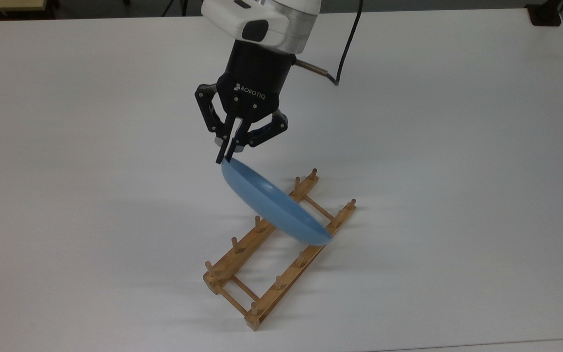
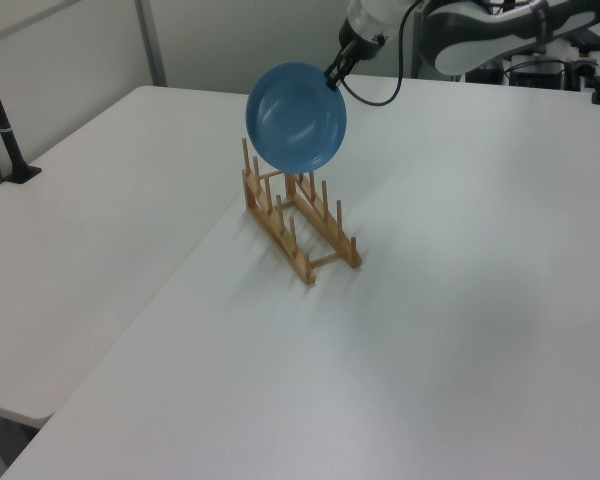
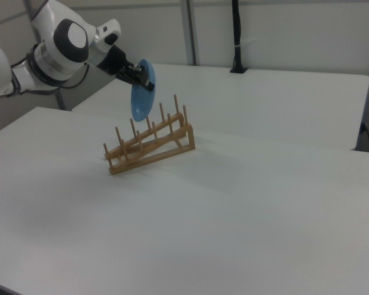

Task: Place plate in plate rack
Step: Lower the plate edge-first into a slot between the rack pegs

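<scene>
My gripper [image 1: 224, 158] is shut on the rim of the light-blue plate [image 1: 271, 205], which hangs tilted almost on edge in the air. In the top view the plate's lower edge reaches down over the far half of the wooden plate rack [image 1: 242, 274], hiding some pegs. The left view has the plate [image 2: 295, 116] above the rack's [image 2: 310, 240] far end, with the gripper [image 2: 334, 80] at its upper right rim. Seen from the right view, the plate [image 3: 139, 91] is held edge-on above the rack [image 3: 149, 149], the gripper [image 3: 146, 81] at its top.
The rack lies on a wide white table [image 1: 457, 146]. A black post base [image 2: 20, 172] stands at the left view's left edge, and another black post [image 3: 236, 37] rises at the back in the right view. A black cable [image 1: 347, 44] trails from the wrist.
</scene>
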Available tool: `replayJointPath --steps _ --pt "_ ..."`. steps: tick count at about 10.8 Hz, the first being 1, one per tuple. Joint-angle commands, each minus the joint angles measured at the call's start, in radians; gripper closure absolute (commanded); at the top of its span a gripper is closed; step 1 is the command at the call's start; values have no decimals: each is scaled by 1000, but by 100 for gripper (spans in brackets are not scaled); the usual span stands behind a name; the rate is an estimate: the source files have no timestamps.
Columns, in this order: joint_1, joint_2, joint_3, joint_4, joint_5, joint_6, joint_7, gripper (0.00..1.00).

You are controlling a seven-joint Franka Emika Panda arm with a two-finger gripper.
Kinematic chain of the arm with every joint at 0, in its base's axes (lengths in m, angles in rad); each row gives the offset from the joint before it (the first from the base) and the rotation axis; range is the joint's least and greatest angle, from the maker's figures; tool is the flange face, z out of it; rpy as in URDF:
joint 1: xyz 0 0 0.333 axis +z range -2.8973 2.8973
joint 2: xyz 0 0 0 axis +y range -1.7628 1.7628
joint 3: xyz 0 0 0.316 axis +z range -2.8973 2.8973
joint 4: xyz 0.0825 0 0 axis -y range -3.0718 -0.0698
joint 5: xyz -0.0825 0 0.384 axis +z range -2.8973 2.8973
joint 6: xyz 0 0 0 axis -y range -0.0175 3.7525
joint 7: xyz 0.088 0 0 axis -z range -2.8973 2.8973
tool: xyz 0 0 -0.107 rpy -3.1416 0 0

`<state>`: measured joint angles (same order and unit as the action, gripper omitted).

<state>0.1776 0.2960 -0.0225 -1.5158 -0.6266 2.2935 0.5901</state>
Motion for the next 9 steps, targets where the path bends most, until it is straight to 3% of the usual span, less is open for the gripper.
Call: replayJointPath --steps 1,4,9 --pt "17 12 -10 -33 -146 52 140 100" --pt "40 37 -11 -40 -234 73 224 100" --pt "80 45 -11 -69 -280 72 229 100"
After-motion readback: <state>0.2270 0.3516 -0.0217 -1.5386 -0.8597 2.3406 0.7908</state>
